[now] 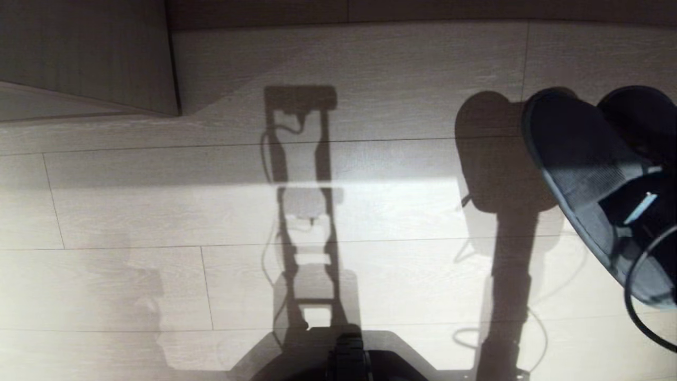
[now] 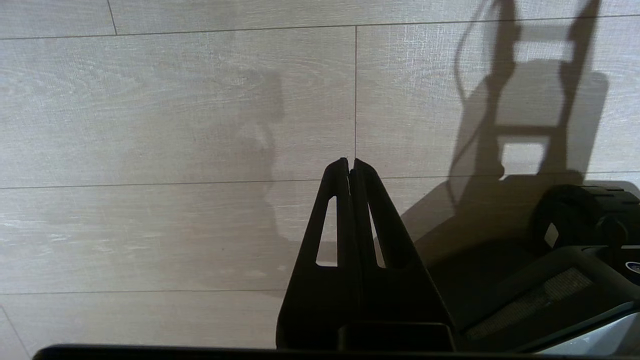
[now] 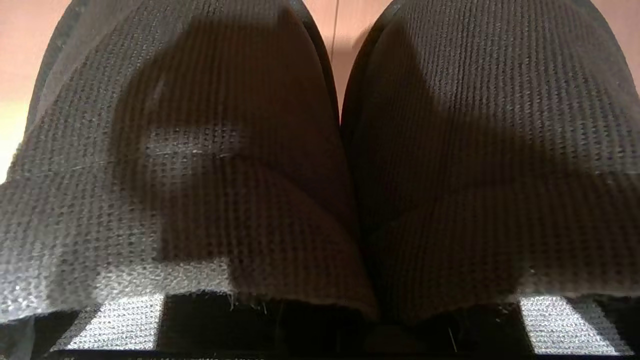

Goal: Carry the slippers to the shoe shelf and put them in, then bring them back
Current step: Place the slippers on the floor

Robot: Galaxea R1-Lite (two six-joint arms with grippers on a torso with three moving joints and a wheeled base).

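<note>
The slippers [image 3: 320, 165] fill the right wrist view, side by side with their inner edges touching, dark ribbed fabric bands humped up over the soles. The right gripper [image 1: 642, 211] is clamped on them where the two meet; its fingers are hidden under the fabric, so the grip shows only by how the pair hangs. In the head view the slippers [image 1: 576, 174] are at the right edge, lifted clear of the floor [image 1: 370, 63] and tilted, the tops facing up and toes pointing away from the robot. They throw a rounded shadow [image 1: 492, 153] on the boards just left of them. A black cable [image 1: 634, 301] loops below the held pair.

The left gripper [image 2: 350, 162] hangs idle over the pale wood-look floor [image 2: 150, 100], its two black fingers pressed together at the tips with nothing between them. Beside it sits part of the robot's dark base [image 2: 565, 240].

At the far left a wood-grain panel [image 1: 84, 53] stands on the floor. The robot's own shadow [image 1: 301, 211] stretches up the middle of the boards, crossed by a bright band of light.
</note>
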